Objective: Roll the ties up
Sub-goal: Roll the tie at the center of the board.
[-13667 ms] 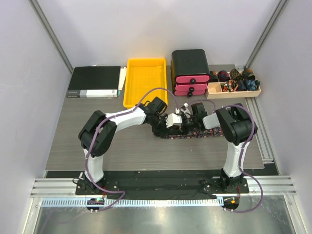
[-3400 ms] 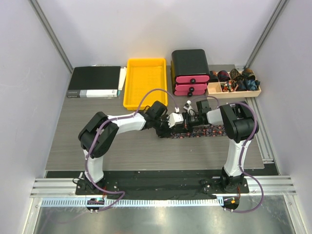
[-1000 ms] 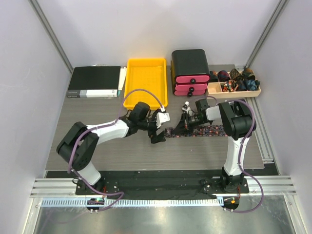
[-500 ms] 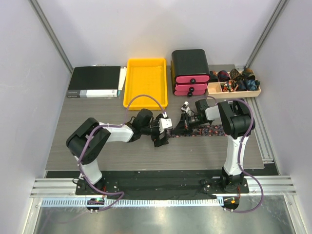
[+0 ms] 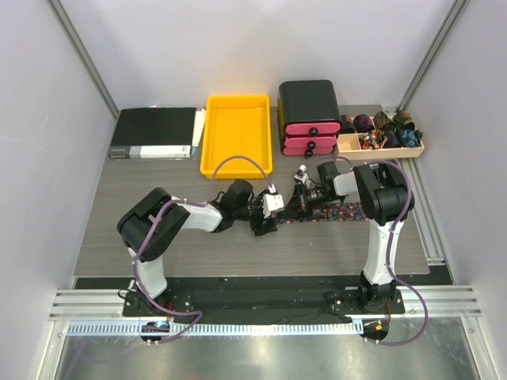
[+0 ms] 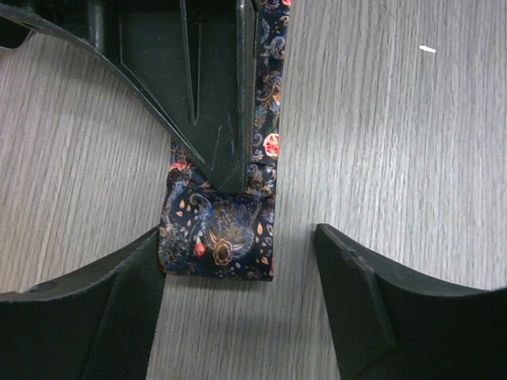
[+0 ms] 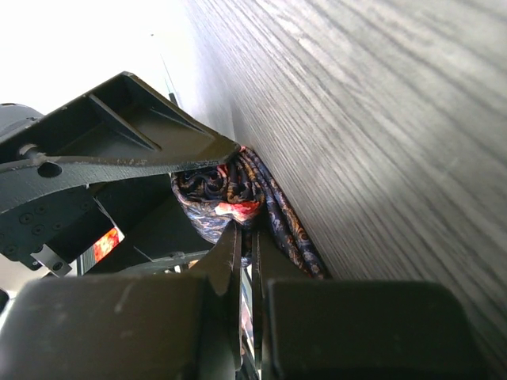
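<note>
One dark tie [image 5: 337, 212] with red and orange speckles lies flat on the table, its left end rolled up. My right gripper [image 5: 291, 207] is shut on that rolled end; in the right wrist view [image 7: 249, 237] fabric of the roll [image 7: 214, 190] sits between the nearly closed fingers. My left gripper [image 5: 267, 219] is open just left of the roll. In the left wrist view its fingers [image 6: 87, 317] stand wide apart on either side of the tie's end [image 6: 218, 229]. The right gripper's fingers [image 6: 214, 103] come in nearly level from the side.
A yellow tray [image 5: 236, 134] and a black binder [image 5: 154, 133] lie at the back left. A black box with pink drawers [image 5: 309, 115] and a wooden tray of rolled ties [image 5: 380, 136] stand at the back right.
My left gripper has shifted only a little, near the tie's rolled end. The right gripper has stayed shut on the roll.
</note>
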You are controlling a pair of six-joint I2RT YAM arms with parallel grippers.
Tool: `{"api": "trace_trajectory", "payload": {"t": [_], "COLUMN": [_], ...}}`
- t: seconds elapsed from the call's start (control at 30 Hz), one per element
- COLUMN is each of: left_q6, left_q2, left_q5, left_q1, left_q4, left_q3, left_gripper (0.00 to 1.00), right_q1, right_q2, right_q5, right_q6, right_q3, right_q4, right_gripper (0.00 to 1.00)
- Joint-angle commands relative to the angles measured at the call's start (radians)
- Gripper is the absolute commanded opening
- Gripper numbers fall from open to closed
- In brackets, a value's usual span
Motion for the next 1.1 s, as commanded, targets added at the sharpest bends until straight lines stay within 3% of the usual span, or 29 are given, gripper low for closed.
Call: {"api": "trace_trajectory", "payload": {"t": [0.0,0.37,0.53,0.73,1.07], "left_q6": [0.048,0.104,0.174,0.236,0.212], "left_q2": [0.026,0.023,0.059,0.089,0.143], "left_q5": [-0.01,-0.054,-0.134,-0.175,-0.26], "left_q1": [-0.016,-0.027,-0.036,-0.044,-0.053], "left_q4": [-0.003,-0.298,-0.561,-0.753,-1.005], "left_q3": [0.024,0.116,0.225,0.323,0.507], "left_gripper": [0.68,0.31,0.17,0.12,0.1], "right_q1": [0.017,0.013,-0.02,-0.076,-0.113], "right_q2": [0.09,-0.014,-0.111,-0.175,-0.177], "right_q5": [0.15,0.149,0.126,0.116,0.227], "right_q6": [-0.007,0.013,0.027,-0.043,-0.105], "right_q3": [-0.062,-0.066,-0.065,-0.036,0.012], "right_q4": [-0.097,-0.083,-0.106,-0.21,-0.259], "right_gripper": [0.01,0.02,0.19,0.36,0.32]}}
